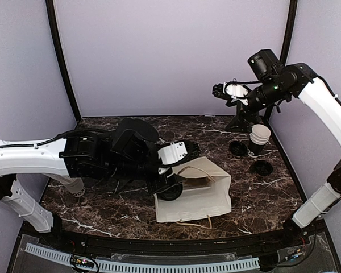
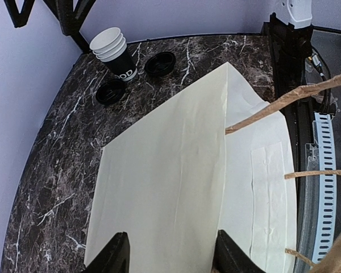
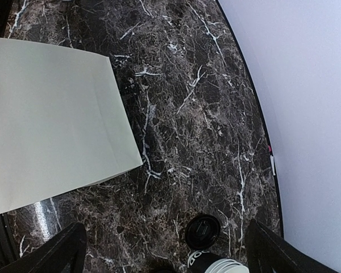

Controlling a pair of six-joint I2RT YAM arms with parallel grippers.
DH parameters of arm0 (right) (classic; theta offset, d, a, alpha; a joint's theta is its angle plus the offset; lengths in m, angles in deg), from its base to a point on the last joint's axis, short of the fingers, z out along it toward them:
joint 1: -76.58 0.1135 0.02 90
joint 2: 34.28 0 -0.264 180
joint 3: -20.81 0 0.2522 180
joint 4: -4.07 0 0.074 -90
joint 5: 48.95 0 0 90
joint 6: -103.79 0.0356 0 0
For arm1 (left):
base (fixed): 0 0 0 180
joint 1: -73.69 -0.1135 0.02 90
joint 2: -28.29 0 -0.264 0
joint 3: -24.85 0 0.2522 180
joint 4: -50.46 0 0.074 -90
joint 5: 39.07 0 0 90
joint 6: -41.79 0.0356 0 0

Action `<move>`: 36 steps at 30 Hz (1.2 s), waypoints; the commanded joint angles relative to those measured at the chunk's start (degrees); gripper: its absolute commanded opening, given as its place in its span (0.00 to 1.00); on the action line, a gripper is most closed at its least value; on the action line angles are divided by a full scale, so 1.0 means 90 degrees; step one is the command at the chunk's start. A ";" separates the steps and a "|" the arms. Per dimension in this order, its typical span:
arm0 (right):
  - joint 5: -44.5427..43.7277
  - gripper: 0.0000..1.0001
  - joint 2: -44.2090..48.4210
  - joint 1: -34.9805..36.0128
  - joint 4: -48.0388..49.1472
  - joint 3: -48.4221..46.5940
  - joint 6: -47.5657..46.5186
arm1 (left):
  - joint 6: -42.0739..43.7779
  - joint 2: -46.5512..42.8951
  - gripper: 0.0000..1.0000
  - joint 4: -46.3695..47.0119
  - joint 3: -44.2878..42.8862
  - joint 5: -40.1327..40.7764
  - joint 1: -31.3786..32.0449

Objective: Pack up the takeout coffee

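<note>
A stack of white-rimmed paper cups (image 1: 258, 139) (image 2: 115, 51) (image 3: 219, 264) stands at the back right of the table, with two black lids (image 1: 237, 148) (image 1: 263, 168) (image 2: 159, 62) (image 2: 110, 91) (image 3: 202, 232) lying loose beside it. The cream paper bag (image 1: 196, 190) (image 2: 170, 170) (image 3: 51, 119) lies on its side in the middle. My left gripper (image 1: 176, 183) (image 2: 170, 236) is at the bag's mouth, jaws part-way apart with the bag's upper panel between them; a grip does not show. My right gripper (image 1: 224, 91) (image 3: 166, 227) hangs open high above the cups, holding nothing.
The bag's twisted paper handles (image 2: 284, 102) stick out near the left wrist. Dark marble table (image 1: 102, 210) (image 3: 204, 102) ends at purple walls on three sides.
</note>
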 commanded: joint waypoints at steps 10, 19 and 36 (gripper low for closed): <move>0.0221 0.99 0.0064 -0.0024 -0.0125 -0.0028 -0.0109 | -0.0151 -0.0023 0.51 0.0047 0.0105 -0.0472 -0.0044; 0.1407 0.97 -0.0032 -0.0024 -0.0879 -0.1431 -0.0410 | -0.0575 -0.0190 0.48 0.0406 0.0281 -0.1032 -0.0798; -0.0277 0.71 -0.0444 0.3540 -0.1435 -0.1155 -0.1129 | -0.1397 0.0070 0.46 0.0936 0.0296 -0.1882 -0.1633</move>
